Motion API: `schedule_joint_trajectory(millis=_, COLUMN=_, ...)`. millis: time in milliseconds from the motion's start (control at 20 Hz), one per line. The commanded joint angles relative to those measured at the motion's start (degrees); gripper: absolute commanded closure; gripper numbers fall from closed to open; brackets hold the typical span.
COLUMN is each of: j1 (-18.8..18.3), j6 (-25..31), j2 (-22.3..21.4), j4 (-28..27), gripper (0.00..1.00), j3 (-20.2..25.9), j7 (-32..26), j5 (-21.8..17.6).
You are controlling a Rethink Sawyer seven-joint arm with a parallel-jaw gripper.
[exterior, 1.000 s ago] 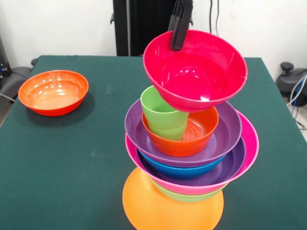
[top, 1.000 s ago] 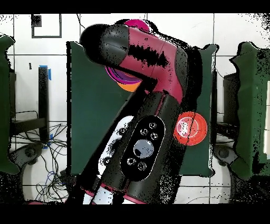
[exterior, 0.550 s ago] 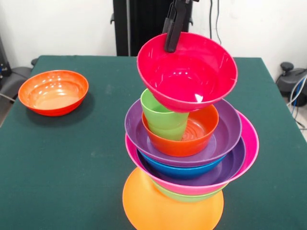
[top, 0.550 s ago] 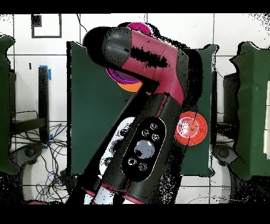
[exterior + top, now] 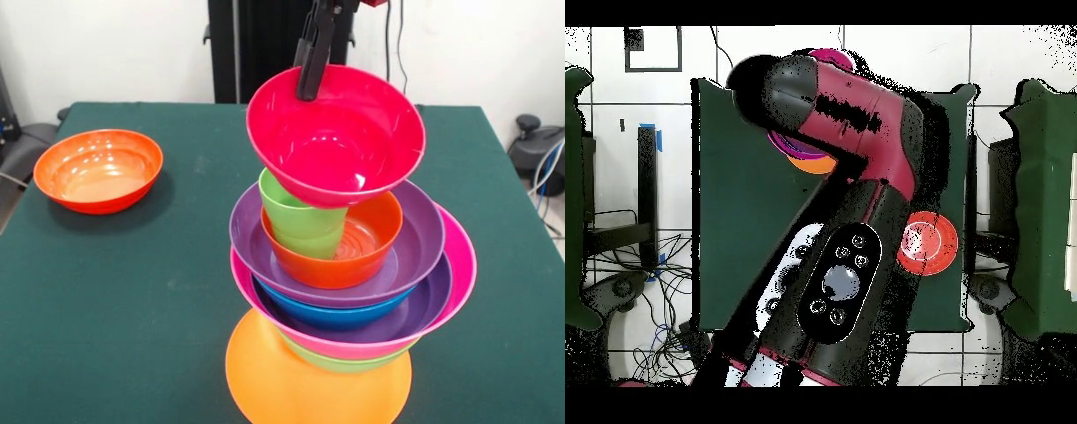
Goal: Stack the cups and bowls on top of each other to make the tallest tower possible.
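The tower stands near the table's front edge. Its base is an upturned orange bowl (image 5: 300,380). Nested on it are a green sliver (image 5: 353,360), a pink bowl (image 5: 461,265), a purple bowl (image 5: 434,299), a blue bowl (image 5: 335,314), another purple bowl (image 5: 417,237) and a red-orange bowl (image 5: 375,237). In that last one sits the light-green cup (image 5: 298,221). My gripper (image 5: 308,84) is shut on the far rim of a magenta-red bowl (image 5: 340,137), tilted just above the cup. Whether it touches the cup I cannot tell.
A loose red-orange bowl (image 5: 97,168) lies upright at the table's left in the front view, and shows as a red-orange bowl (image 5: 923,243) overhead. The arm (image 5: 835,200) hides most of the tower from above; only some purple and the orange base's edge (image 5: 813,164) peek out.
In the front view the gripper has carried the magenta-red bowl left and slightly down, more squarely over the cup. The tower and the loose bowl have not moved.
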Motion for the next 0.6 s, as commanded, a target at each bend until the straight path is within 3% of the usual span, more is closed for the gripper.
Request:
schedule_joint_trajectory(millis=50, j1=1.17, j6=-1.93, j2=-0.31, j4=6.57, gripper=1.00, j3=3.87, j7=10.76, j5=0.33)
schedule_joint_trajectory(millis=600, j1=1.16, j6=-3.00, j2=-1.97, j4=9.09, gripper=1.00, j3=4.43, j7=9.27, j5=0.32)
